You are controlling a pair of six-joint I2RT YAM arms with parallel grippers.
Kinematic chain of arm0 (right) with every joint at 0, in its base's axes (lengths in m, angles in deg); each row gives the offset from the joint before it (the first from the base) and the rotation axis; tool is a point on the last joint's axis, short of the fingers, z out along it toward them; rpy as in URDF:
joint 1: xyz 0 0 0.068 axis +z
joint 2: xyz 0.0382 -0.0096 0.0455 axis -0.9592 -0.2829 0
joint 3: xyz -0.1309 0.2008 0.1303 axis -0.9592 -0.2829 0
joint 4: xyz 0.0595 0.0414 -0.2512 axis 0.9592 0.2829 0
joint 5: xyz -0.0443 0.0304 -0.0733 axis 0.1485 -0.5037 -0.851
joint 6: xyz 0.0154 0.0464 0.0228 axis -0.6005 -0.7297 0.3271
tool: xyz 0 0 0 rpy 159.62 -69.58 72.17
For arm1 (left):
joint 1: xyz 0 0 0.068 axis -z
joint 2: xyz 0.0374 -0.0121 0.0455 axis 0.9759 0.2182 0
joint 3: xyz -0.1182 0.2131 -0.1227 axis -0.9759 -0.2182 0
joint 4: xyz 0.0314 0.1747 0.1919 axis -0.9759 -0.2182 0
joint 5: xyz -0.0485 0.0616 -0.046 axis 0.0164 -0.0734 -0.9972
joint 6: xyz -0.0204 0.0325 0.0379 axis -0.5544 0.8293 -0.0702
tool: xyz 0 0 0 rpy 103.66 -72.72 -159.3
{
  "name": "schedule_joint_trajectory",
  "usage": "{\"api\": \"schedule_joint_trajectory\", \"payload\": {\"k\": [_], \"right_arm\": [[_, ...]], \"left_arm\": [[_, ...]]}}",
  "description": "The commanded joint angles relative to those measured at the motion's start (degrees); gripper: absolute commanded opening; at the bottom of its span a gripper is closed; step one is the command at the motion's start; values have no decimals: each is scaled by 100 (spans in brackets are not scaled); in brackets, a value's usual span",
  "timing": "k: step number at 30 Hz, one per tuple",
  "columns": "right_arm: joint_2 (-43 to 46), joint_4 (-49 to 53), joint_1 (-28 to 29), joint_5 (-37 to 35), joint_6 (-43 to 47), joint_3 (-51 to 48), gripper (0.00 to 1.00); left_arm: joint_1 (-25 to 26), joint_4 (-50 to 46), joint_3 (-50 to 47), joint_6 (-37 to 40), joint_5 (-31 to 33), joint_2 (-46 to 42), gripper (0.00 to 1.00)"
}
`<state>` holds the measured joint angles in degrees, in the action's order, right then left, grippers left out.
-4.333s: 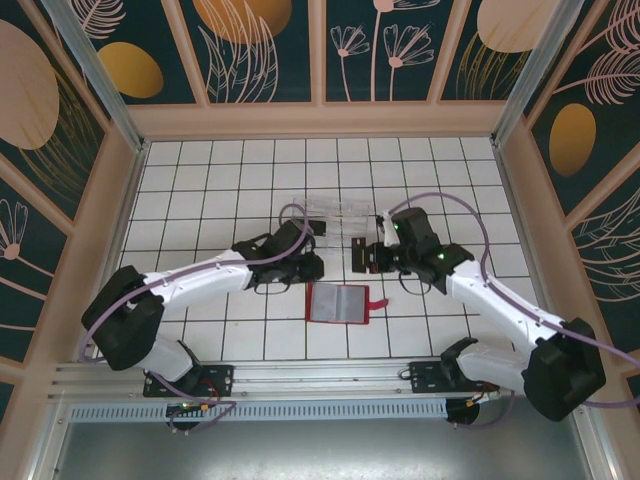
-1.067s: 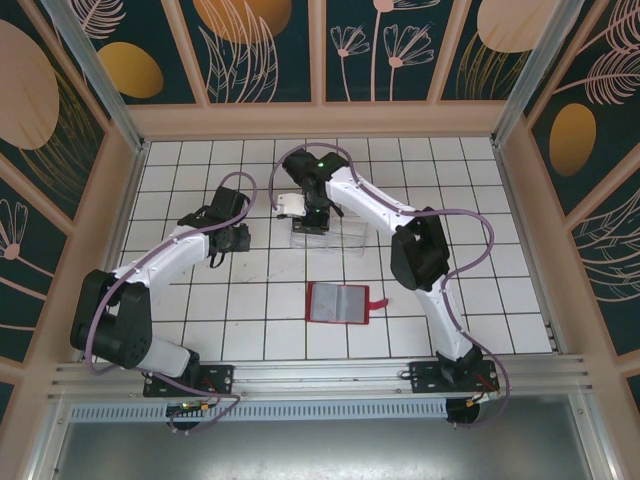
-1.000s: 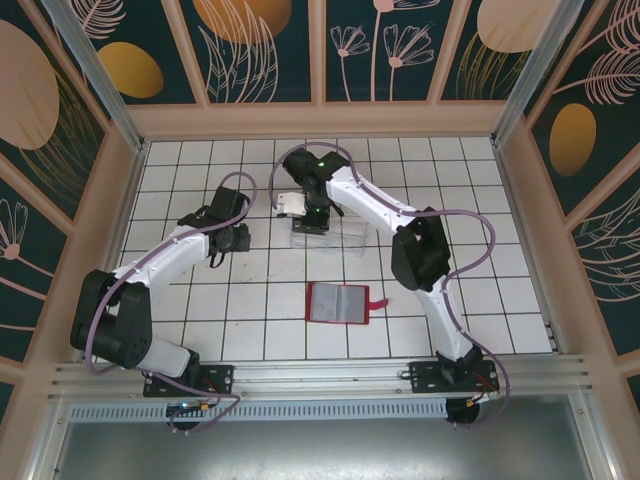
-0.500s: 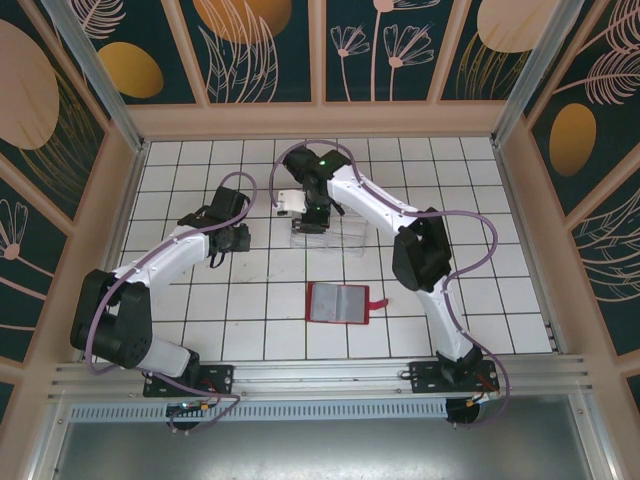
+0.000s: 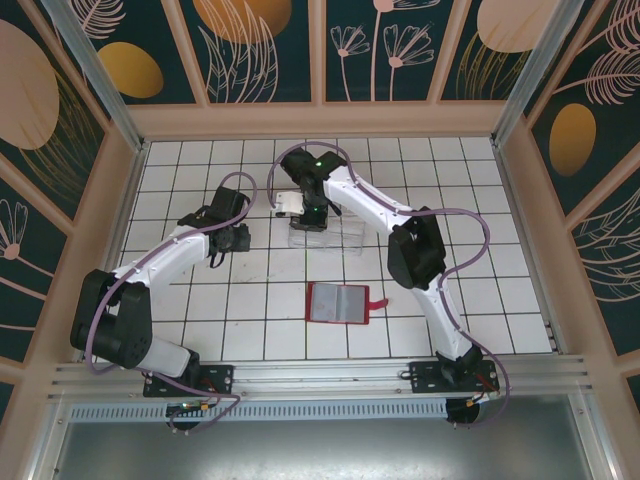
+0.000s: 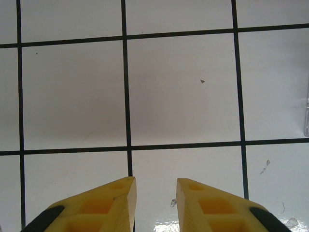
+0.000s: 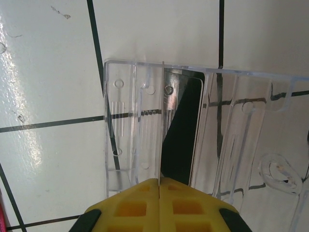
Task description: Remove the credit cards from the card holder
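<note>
The card holder [image 5: 338, 302] lies open on the tiles, red with a grey-blue inside and its tab to the right. My right gripper [image 5: 308, 224] hangs over the left end of a clear ridged tray [image 5: 347, 234]. In the right wrist view the right gripper [image 7: 159, 180] is shut on a thin credit card [image 7: 161, 121] seen edge-on, standing among the tray's ridges [image 7: 125, 130]. A dark credit card [image 7: 183, 130] lies flat in the tray just right of it. My left gripper [image 5: 238, 240] [image 6: 155, 180] is open over bare tile, nothing between its fingers.
The tray's edge [image 6: 306, 111] shows at the right of the left wrist view. Wooden walls ring the tiled floor. The right arm stretches from its base across the floor, passing right of the card holder.
Since four seconds ago both arms left the card holder; the right one carried a card to the tray. In the last second it edged slightly up-left; the left arm stayed still.
</note>
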<state>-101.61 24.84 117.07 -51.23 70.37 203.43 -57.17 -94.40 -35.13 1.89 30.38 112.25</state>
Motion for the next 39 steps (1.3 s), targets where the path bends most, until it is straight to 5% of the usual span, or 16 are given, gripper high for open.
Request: {"api": "schedule_joint_trajectory", "payload": {"k": [1,39], "right_arm": [[-42,259,70,104,18,-7,0],[-137,162,291,-679,281,-29,1]], "left_arm": [[-36,29,-52,94,-20,58,29],[-45,34,-60,107,-84,99,29]]}}
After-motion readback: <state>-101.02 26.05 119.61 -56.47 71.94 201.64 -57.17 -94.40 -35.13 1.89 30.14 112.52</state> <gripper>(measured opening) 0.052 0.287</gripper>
